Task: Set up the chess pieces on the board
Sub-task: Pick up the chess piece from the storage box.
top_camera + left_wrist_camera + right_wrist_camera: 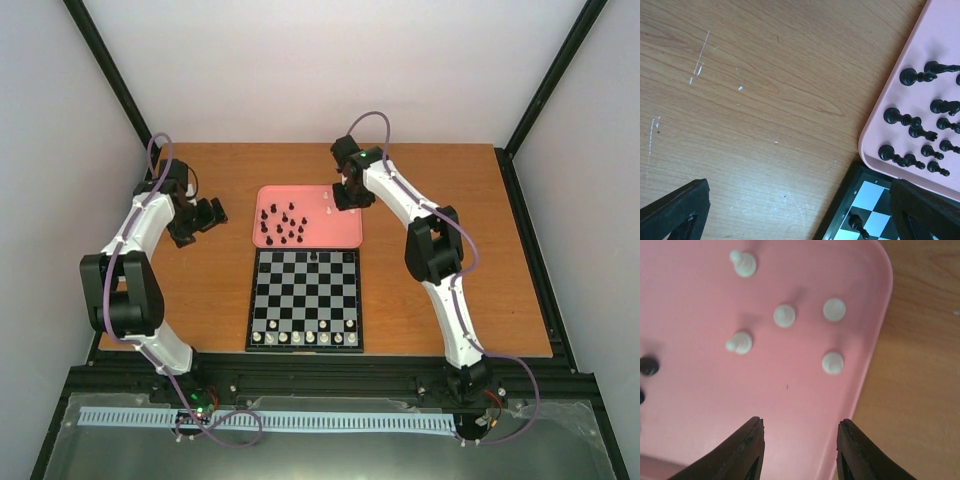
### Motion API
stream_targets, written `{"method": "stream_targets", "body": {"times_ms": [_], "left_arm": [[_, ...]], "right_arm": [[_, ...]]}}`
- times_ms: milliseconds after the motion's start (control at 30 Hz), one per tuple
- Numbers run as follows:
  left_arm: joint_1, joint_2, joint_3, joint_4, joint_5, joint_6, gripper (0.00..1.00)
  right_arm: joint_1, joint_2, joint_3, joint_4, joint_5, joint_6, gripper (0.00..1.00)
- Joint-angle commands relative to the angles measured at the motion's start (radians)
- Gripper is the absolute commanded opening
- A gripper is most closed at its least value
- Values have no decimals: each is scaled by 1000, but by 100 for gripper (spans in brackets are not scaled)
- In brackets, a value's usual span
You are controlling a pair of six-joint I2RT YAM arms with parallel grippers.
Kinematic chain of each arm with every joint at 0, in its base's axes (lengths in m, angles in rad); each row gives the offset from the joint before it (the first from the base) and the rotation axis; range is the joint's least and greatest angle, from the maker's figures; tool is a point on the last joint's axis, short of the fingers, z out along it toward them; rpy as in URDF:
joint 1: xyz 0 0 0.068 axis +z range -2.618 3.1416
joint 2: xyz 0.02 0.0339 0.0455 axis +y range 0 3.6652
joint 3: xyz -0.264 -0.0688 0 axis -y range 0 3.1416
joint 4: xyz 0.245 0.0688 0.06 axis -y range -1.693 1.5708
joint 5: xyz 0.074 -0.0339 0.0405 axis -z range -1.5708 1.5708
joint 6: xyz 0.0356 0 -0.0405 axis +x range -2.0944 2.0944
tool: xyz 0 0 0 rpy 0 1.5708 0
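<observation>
Soft, even light fills every view, brightest on the pale walls [330, 60], leaving only faint shadows beside the white pieces [784, 315] on the pink tray [700, 400] (that close view is slightly hazy), and the right pincer [800, 421] near the lens is sharp.

A brown wood-grain tabletop [440, 200] carries two flat things near its middle. A pink tray [345, 232] lies on the far side and the board [305, 295] on the near side, their edges just beside each other. Faint pale scratches mark the wood left of the tray.
</observation>
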Motion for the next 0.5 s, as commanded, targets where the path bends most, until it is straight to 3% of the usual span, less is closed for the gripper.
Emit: {"method": "stream_targets", "body": {"times_ms": [0,467], "left_arm": [[-4,22,46,-7,-4,17,100],[-4,81,73,-13,-1,17,100]], "right_arm": [[-38,69,125,-4,-24,-52,40],[-65,157,142,37,-42,-93,39]]}}
